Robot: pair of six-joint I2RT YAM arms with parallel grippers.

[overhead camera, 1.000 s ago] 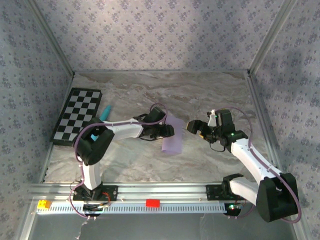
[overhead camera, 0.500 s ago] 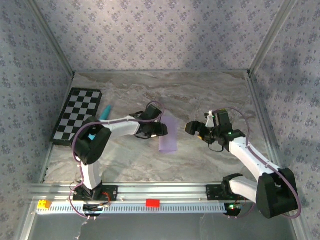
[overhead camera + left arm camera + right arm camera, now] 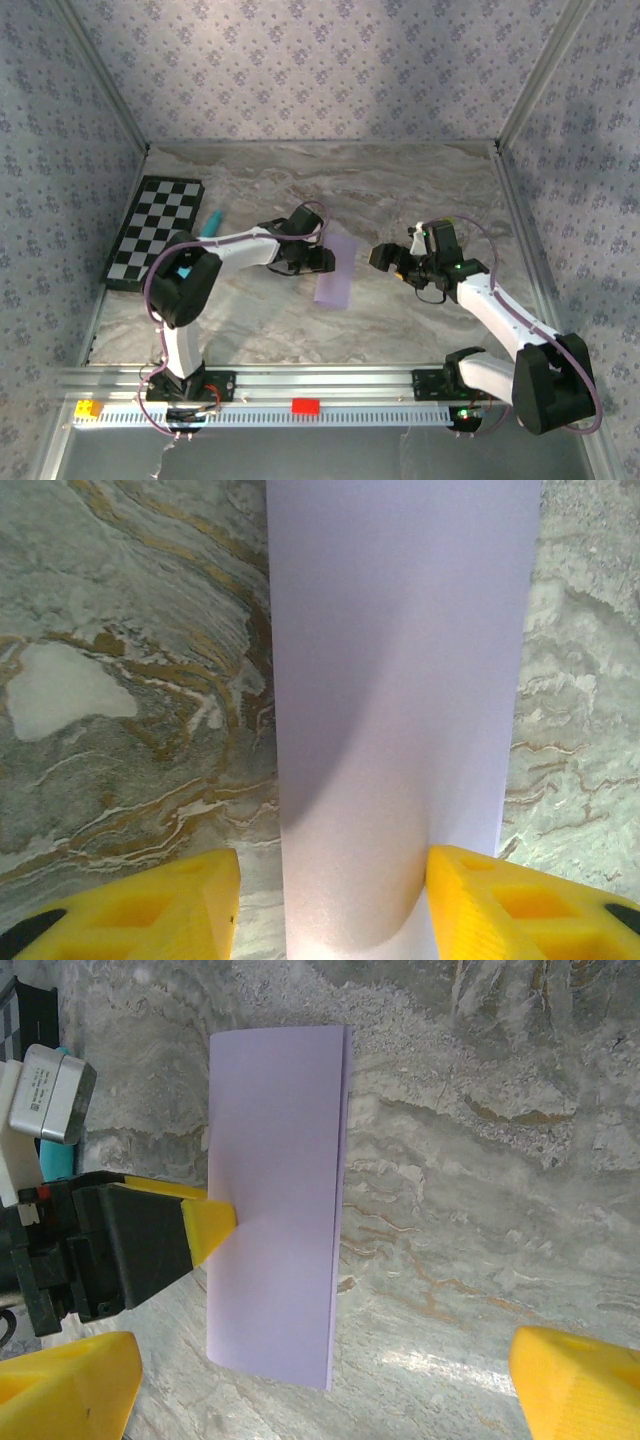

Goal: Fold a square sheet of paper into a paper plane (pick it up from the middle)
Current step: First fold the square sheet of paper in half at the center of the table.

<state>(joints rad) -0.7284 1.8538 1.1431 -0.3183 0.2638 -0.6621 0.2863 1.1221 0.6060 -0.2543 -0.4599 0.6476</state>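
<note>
Well apart from the paper [image 3: 336, 281] lie checkerboard [image 3: 157, 230] and teal pen [image 3: 212, 226].

The square sheet of paper [image 3: 335, 280], pale lilac, lies folded into a long rectangle on the table [image 3: 400, 190].

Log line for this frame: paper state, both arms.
sheet: folded rectangle, lying on table | left fingers: apart, one tip over sheet's long edge | right fingers: open, clear of sheet | status: folding unfinished

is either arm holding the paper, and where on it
Cannot be told: the folded paper lies between the left gripper's parted jaws, one finger at its long edge's middle. The right gripper holds nothing.
</note>
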